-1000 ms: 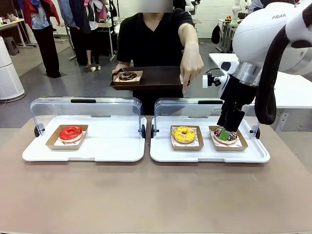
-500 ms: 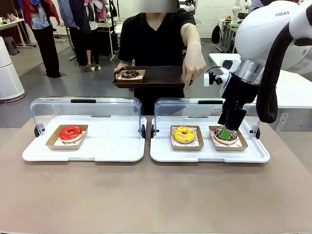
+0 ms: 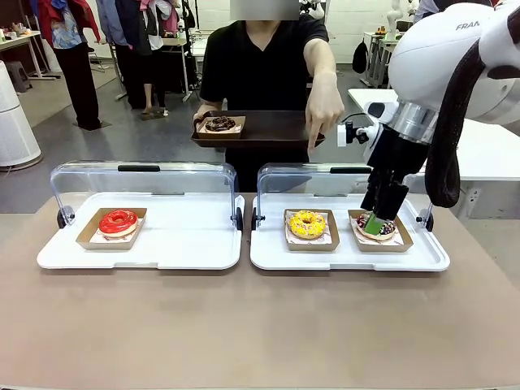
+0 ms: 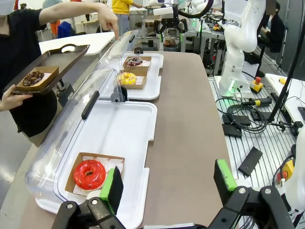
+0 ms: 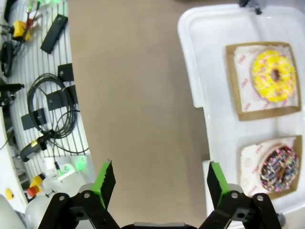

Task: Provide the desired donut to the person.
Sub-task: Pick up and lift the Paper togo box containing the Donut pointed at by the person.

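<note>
1. The matte tan surface [image 3: 244, 325] carries two glossy white plastic trays, the left one [image 3: 187, 248] and the right one [image 3: 341, 258]. Each has a clear domed lid [image 3: 138, 183] swung up behind it.
2. There are three ring donuts here, each in a shallow brown cardboard holder [image 3: 88, 236]: a shiny red donut [image 3: 119, 220] at left, and a yellow donut [image 3: 307, 223] and a sprinkled donut [image 5: 279, 169] at right of centre.
3. The person [image 3: 260, 65], upper centre, holds a dark tray [image 3: 276, 130] with a fourth donut, a chocolate donut [image 3: 219, 124].
4. Their other hand [image 3: 323, 110] points down, finger well above and behind the yellow donut.
5. The right tool [image 3: 375, 224] hangs in front of the sprinkled donut, jaws wide, gripping nothing.
6. The left tool [image 4: 167, 179], with flat green pads, is wide and empty, near the red donut.
</note>
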`<state>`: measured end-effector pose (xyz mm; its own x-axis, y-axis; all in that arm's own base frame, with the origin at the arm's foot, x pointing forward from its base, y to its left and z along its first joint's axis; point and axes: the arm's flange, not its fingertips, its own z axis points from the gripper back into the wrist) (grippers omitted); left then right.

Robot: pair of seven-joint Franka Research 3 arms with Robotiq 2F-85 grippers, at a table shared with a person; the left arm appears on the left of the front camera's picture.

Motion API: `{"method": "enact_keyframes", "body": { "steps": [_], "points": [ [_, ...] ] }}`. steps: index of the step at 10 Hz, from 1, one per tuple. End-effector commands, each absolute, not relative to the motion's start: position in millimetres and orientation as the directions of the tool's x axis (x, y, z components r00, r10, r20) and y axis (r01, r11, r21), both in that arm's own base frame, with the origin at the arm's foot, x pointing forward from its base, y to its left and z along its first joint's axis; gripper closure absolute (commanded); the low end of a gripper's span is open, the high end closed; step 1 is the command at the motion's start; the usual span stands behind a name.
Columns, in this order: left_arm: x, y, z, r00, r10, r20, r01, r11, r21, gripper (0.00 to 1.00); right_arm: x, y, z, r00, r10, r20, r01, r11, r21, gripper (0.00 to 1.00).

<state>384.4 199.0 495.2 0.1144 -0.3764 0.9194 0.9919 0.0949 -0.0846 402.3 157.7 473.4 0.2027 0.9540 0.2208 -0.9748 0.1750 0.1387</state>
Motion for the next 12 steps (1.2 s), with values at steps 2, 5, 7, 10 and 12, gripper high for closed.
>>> {"method": "enact_keyframes", "body": {
  "steps": [2,5,7,10,12],
  "points": [
    [383.3,199.3,494.9,0.102,-0.371,0.923,0.993,0.099,-0.070,0.00,382.8,202.3,446.3,0.046,0.980,0.192,-0.994,0.026,0.107,0.00],
    [383.3,199.3,494.9,0.102,-0.371,0.923,0.993,0.099,-0.070,0.00,384.7,232.4,422.0,-0.105,0.980,0.169,-0.993,-0.111,0.026,0.00],
    [383.3,199.3,494.9,0.102,-0.371,0.923,0.993,0.099,-0.070,0.00,412.2,230.5,407.7,-0.046,0.987,0.153,-0.996,-0.057,0.067,0.00],
    [383.3,199.3,494.9,0.102,-0.371,0.923,0.993,0.099,-0.070,0.00,443.1,221.1,384.1,-0.117,0.984,0.132,-0.991,-0.124,0.052,0.00],
    [383.3,199.3,494.9,0.102,-0.371,0.923,0.993,0.099,-0.070,0.00,455.8,220.4,367.3,-0.211,0.971,0.110,-0.976,-0.215,0.028,0.00]
  ]
}}
